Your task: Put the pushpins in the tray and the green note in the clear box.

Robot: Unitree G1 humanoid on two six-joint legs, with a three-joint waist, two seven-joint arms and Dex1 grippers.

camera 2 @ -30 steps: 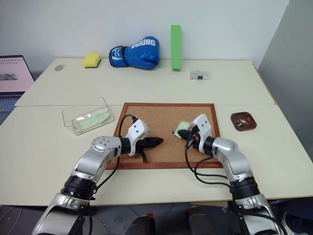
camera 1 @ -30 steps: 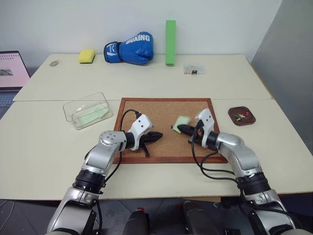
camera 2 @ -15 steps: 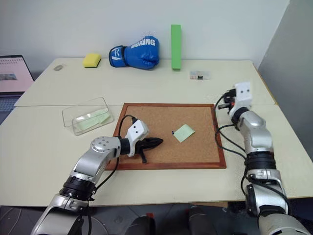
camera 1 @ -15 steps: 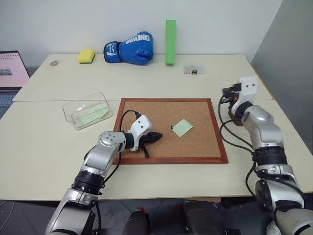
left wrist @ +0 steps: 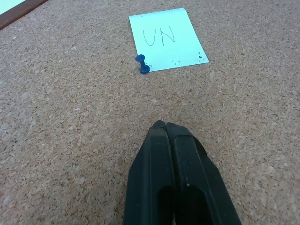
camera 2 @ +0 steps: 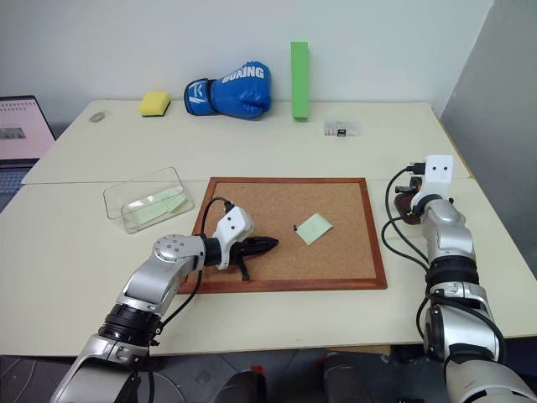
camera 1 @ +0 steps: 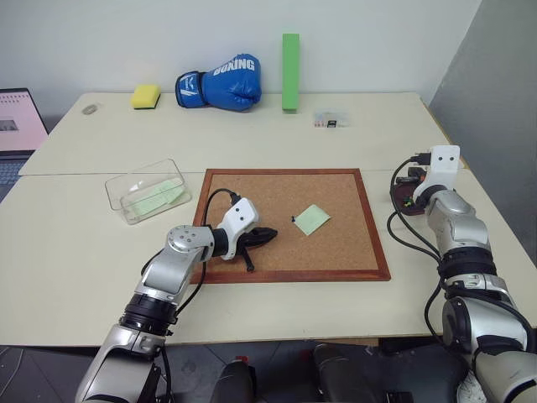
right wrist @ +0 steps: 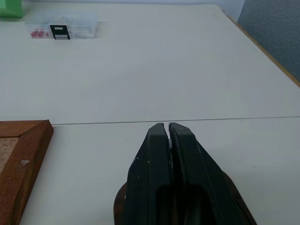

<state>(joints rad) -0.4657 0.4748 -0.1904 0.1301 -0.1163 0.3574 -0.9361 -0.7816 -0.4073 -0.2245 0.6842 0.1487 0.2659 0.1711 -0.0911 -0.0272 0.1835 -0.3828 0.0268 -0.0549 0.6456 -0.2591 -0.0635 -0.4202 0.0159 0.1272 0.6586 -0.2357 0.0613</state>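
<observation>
- Head camera, centre of frame: the cork board (camera 1: 289, 222) is lying flat on the table (camera 1: 277, 138). The green note (camera 1: 311, 219) is sitting on the cork, right of centre, with a pushpin (camera 1: 294, 219) just beside its left edge.
- Head camera, lower left of centre: the left gripper (camera 1: 270, 236) is resting over the left part of the board, fingers pressed together and holding nothing, pointing toward the note but well apart from it.
- Head camera, left: the clear box (camera 1: 149, 190) is sitting on the table beside the board's left edge, with pale green paper lying inside it.
- Head camera, right edge: the right gripper (camera 2: 409, 200) is hovering over the tray (camera 1: 401, 198), which is sitting just beyond the board's right edge; coloured pins are showing in the dish.
- Head camera, top: a blue boxing glove (camera 1: 220, 83), a yellow sponge (camera 1: 145, 96), a green block (camera 1: 290, 71) and a small clear case (camera 1: 331, 120) are standing along the far side.
- Left wrist view: the closed black fingers (left wrist: 161, 178) are lying over bare cork. Upper centre, the note (left wrist: 166, 39) is reading "UN", with a blue pin (left wrist: 142, 65) at its corner.
- Right wrist view: the fingers (right wrist: 157, 173) are closed with a hairline gap, gripping nothing, above the tray's brown rim (right wrist: 119, 206). The board's wooden corner (right wrist: 21, 154) is showing at lower left.
</observation>
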